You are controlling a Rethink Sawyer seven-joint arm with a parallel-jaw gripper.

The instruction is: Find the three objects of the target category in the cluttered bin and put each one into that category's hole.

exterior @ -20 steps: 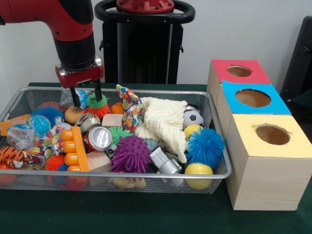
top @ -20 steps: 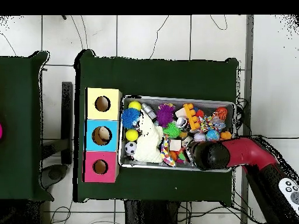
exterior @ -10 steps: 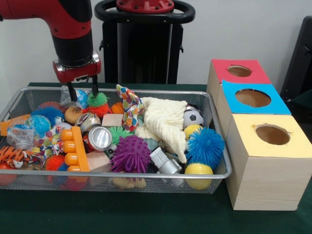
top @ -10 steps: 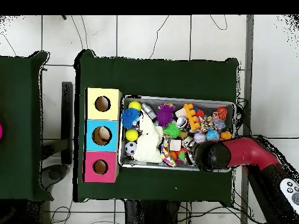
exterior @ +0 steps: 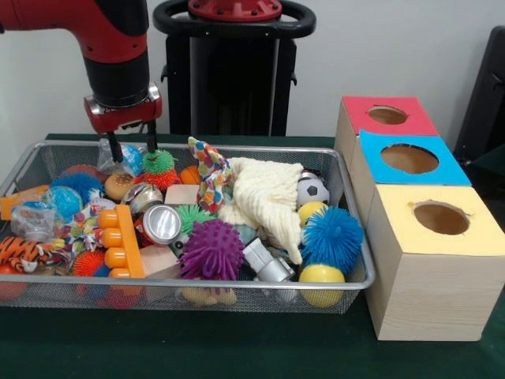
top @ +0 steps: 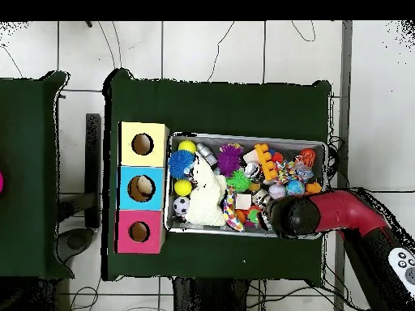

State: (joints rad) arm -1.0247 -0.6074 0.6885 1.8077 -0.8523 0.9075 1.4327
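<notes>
My gripper [exterior: 132, 146] hangs open and empty just above the far left part of the wire bin [exterior: 351, 245]. Its fingertips [exterior: 150, 143] stand a little over a green-and-red spiky ball [exterior: 160, 166] and a clear-wrapped blue item [exterior: 130, 160]. The bin is packed with clutter: a purple spiky ball [exterior: 211, 249], a blue spiky ball [exterior: 332, 235], a soccer ball [exterior: 312, 190], a yellow ball [exterior: 321, 283], a crushed can [exterior: 162, 223] and a cream cloth [exterior: 268, 197]. In the overhead view the arm's wrist [top: 296, 217] hides the gripper.
Three wooden boxes stand beside the bin, each with a round hole: red top [exterior: 387, 115], blue top [exterior: 409, 158], yellow top [exterior: 440, 218]. An orange block toy [exterior: 118, 241] and a tiger-striped toy [exterior: 24, 253] lie at the bin's left. From above, the boxes [top: 141, 188] line the bin's left side.
The gripper has barely risen and is still close to the green-and-red spiky ball, with nothing in it. It also shifted slightly left in the front view.
</notes>
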